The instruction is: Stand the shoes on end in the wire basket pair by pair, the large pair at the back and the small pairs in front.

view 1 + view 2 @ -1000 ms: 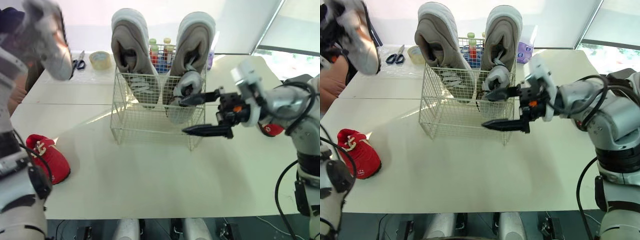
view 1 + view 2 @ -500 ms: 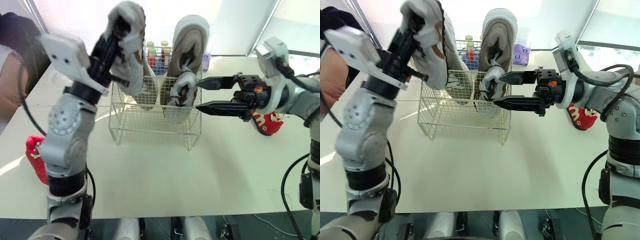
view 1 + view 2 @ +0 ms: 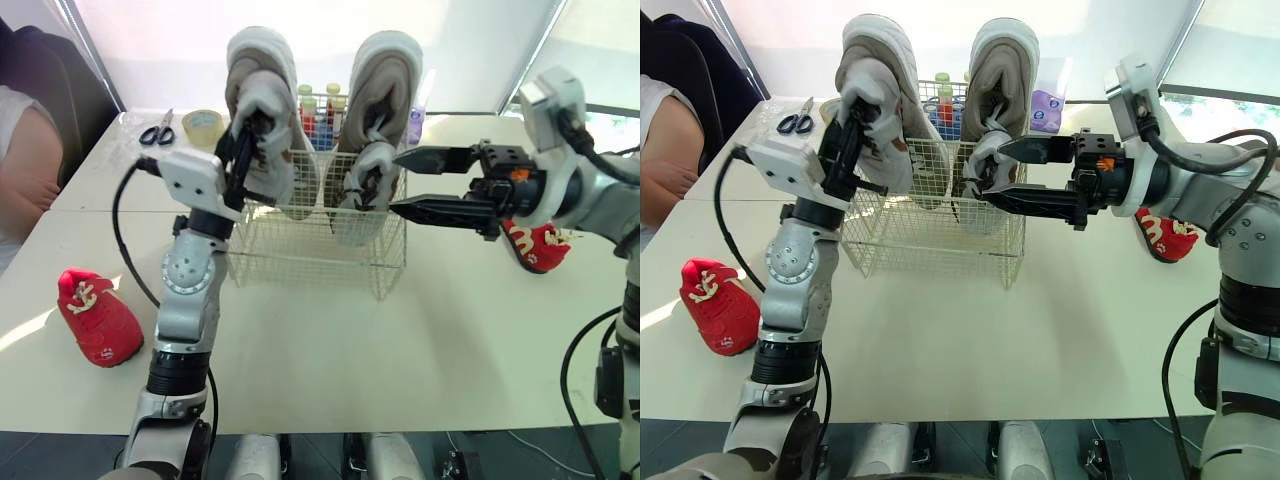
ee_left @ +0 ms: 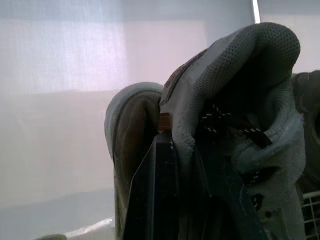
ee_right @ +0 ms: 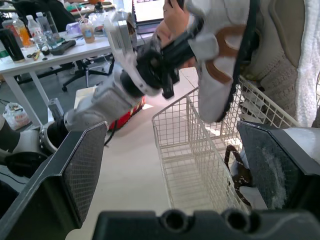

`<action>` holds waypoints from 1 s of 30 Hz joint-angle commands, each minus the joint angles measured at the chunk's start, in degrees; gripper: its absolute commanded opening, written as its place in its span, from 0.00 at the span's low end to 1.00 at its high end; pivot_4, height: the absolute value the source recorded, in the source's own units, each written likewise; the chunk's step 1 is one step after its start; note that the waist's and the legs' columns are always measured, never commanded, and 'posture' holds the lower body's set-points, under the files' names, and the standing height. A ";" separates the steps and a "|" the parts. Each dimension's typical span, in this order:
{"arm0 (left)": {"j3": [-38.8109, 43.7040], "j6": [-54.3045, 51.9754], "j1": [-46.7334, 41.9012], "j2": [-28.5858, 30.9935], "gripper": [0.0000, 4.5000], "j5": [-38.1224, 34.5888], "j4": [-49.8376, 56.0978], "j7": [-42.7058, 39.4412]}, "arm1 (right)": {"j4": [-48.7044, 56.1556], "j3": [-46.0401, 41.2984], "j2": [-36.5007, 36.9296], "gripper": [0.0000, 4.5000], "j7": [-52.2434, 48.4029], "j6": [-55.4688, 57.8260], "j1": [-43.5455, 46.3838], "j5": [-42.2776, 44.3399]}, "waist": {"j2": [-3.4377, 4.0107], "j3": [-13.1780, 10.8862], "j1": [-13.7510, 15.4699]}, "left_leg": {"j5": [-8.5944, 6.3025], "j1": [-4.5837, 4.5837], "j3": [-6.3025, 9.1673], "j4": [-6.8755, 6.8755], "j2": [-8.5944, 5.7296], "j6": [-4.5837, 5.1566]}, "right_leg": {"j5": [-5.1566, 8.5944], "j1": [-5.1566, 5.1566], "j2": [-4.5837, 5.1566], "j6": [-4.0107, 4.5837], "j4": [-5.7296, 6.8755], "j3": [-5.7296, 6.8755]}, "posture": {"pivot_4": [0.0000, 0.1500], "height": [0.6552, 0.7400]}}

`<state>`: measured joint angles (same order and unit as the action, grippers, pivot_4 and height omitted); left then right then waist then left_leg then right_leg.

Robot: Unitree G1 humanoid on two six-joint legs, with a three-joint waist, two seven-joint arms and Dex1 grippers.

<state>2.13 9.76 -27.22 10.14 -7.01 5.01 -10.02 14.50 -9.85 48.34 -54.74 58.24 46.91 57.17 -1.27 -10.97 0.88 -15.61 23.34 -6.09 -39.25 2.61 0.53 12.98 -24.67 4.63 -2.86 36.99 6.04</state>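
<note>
While its long axis stands close to upright, the small grey shoe point(image 3: 270, 150) hangs over the front left corner of the wire basket point(image 3: 300, 260). It is clamped in the left pincer point(image 3: 243, 150) on a raised, bent arm, just in front of the large grey pair point(image 3: 385, 70) standing on end at the back. The right pincer point(image 3: 394, 183) is stretched level from the robot's right with its jaws wide apart, pointing at the second small grey shoe point(image 3: 362, 185) upright in the front right, and a red shoe point(image 3: 97, 317) lies on the worktop point(image 3: 400, 340).
</note>
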 commanded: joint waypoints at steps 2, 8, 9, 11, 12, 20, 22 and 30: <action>-1.31 2.07 1.50 -1.50 0.02 2.54 -5.66 0.59 | 1.39 -1.94 -0.34 1.00 0.94 -0.74 0.03 1.27 | -0.01 -0.01 -0.05 | 0.00 0.03 0.00 0.00 0.00 0.01 | 0.00 -0.01 0.00 0.00 -0.02 0.01 | 1.00 1.00; -0.48 -3.79 5.06 -2.04 0.02 -0.71 1.34 -0.08 | 1.58 -2.00 -0.91 1.00 1.33 -1.52 -0.70 1.10 | -0.01 -0.01 -0.09 | -0.02 0.06 0.02 0.00 0.01 0.04 | 0.00 -0.04 0.07 0.00 -0.04 0.03 | 1.00 1.00; -0.63 -4.91 6.01 -1.61 0.10 -1.07 3.66 -0.57 | 1.69 -2.16 -1.11 1.00 1.48 -1.65 -0.99 1.23 | 0.00 -0.01 -0.11 | -0.02 0.07 0.02 0.00 0.03 0.04 | 0.00 -0.04 0.08 0.00 -0.05 0.03 | 1.00 1.00; -0.66 -7.66 7.26 -0.84 0.25 -2.06 7.46 -1.29 | 1.86 -2.19 -1.55 1.00 1.78 -1.96 -1.49 1.34 | 0.00 -0.01 -0.15 | -0.02 0.07 0.02 0.01 0.06 0.04 | 0.00 -0.06 0.06 0.00 -0.05 0.03 | 1.00 1.00; -0.57 -9.23 7.69 -0.38 0.34 -2.79 9.21 -1.69 | 1.99 -2.10 -1.71 1.00 1.85 -2.15 -1.82 1.32 | 0.00 -0.01 -0.17 | -0.02 0.07 0.02 0.01 0.07 0.03 | 0.00 -0.07 0.06 0.01 -0.05 0.03 | 1.00 1.00; 1.50 -25.47 12.63 4.31 0.80 -11.69 24.43 -4.23 | 1.09 -1.09 -2.23 1.00 1.01 -3.80 -2.91 0.02 | 0.02 -0.02 -0.18 | -0.02 0.12 0.02 0.02 0.08 0.04 | 0.01 -0.12 0.04 0.01 -0.09 0.02 | 1.00 1.00; 2.84 -29.54 13.47 5.83 0.80 -13.95 27.71 -4.09 | 0.68 -0.84 -2.24 1.00 0.70 -4.04 -3.01 -0.27 | 0.03 -0.03 -0.16 | -0.03 0.13 0.02 0.03 0.08 0.04 | 0.01 -0.12 0.04 0.01 -0.11 0.01 | 1.00 1.00; 13.77 -47.31 11.44 13.88 0.80 -30.71 35.11 -3.82 | -0.36 0.54 -1.54 1.00 -0.73 -4.04 -3.21 -1.38 | 0.03 -0.05 -0.17 | -0.03 0.14 0.05 0.04 0.09 0.03 | 0.02 -0.12 0.01 0.02 -0.14 0.01 | 1.00 1.00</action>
<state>12.23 -34.51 -14.69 21.98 -32.35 36.36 -13.38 13.49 -8.93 46.08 -54.93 54.63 43.35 56.00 -1.24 -11.02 0.71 -15.64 23.48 -6.05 -39.21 2.69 0.56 13.00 -24.79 4.63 -2.84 36.83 6.06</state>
